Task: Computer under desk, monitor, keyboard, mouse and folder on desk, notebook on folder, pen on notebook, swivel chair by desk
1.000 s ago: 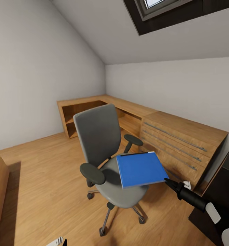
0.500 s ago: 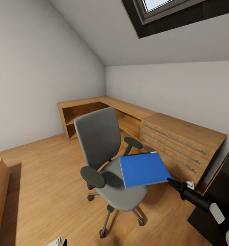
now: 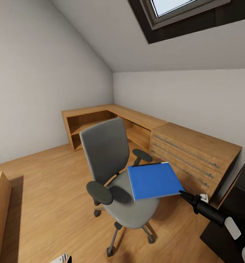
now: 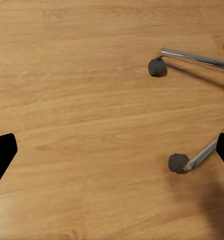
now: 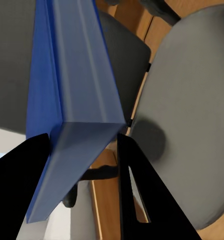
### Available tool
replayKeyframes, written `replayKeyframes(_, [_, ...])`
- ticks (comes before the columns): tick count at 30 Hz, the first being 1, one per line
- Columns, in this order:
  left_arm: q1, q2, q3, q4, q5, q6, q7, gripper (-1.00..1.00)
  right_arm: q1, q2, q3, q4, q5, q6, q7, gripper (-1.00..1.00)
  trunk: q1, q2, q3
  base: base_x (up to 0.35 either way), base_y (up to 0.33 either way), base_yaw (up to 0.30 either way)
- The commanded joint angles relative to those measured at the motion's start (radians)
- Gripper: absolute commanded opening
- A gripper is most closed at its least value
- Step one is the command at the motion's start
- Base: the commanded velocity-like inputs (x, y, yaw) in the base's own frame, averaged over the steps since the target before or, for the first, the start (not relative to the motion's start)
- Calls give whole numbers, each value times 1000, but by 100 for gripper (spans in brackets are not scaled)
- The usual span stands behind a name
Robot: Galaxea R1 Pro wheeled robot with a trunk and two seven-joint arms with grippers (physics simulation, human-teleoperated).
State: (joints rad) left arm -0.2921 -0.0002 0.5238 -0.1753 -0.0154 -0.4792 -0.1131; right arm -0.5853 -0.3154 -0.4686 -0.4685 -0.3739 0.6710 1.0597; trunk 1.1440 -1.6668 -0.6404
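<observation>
Jaws clamp the folder on the right; left wrist shows spread jaws, chair castors.

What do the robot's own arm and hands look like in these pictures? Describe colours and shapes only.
In the head view the right arm is a slim black tube tapering to a pointed black right hand, with a white segment and a pale grey rounded joint further back. In the right wrist view its fingers are flat, plain black wedges. The left hand has similar black fingers. No cables or markings are visible.

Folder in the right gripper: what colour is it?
Bright blue. The folder shows best in the head view, held at its corner over the chair.
</observation>
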Motion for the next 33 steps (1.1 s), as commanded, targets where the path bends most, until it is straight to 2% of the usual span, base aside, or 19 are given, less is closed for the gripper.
replayKeyframes(1, [-1, 0, 8, 4, -2, -2, -8, 100, -1, 0, -2, 1, -2, 5, 2, -100, -4, 7, 2, 0, 0, 0])
replayKeyframes(11, [-1, 0, 8, 7, -2, -2, -8, 100, -1, -1, -3, -4, -5, 9, 2, -100, -42, 77, 34, 0, 0, 0])
replayKeyframes(13, [-1, 0, 8, 7, -2, -2, -8, 100, -1, -1, -2, -17, -4, 30, 1, -100, -50, 91, 40, 0, 0, 0])
replayKeyframes(17, [-1, 0, 8, 7, -2, -2, -8, 100, -1, -1, -2, -123, 3, 191, -10, -100, -65, 119, 52, 0, 0, 0])
replayKeyframes(20, [-1, -1, 8, 7, -2, -2, -8, 100, -1, -3, -5, -188, 5, 304, -64, -100, -77, 140, 62, 0, 0, 0])
replayKeyframes(21, [-1, -1, 8, 7, -2, -2, -8, 100, -1, -12, -9, -229, 3, 337, -103, -100, -81, 147, 65, 0, 0, 0])
replayKeyframes(23, [-1, -1, 8, 7, -2, -2, -7, 100, -1, -23, -22, -267, 1, 357, -131, -100, -88, 161, 71, 0, 0, 0])
replayKeyframes(25, [-1, -1, 8, 7, -2, -1, -7, 100, -1, -31, -60, -283, 0, 365, -141, -100, -96, 175, 77, 0, 0, 0])
replayKeyframes(27, [-1, -1, 7, 7, -2, -1, -7, 100, -1, -65, -101, -290, -1, 365, -141, -100, -104, 189, 84, 0, 0, 0])
replayKeyframes(30, [-1, -1, 7, 14, -3, 3, -7, 100, -1, -81, -117, -291, -12, 365, -118, -100, -115, 210, 93, 0, 0, 0])
replayKeyframes(33, [-1, -1, 7, 37, -2, 2, -7, 100, -1, -83, -121, -292, -54, 364, -103, -100, -127, 231, 104, 0, 0, -57])
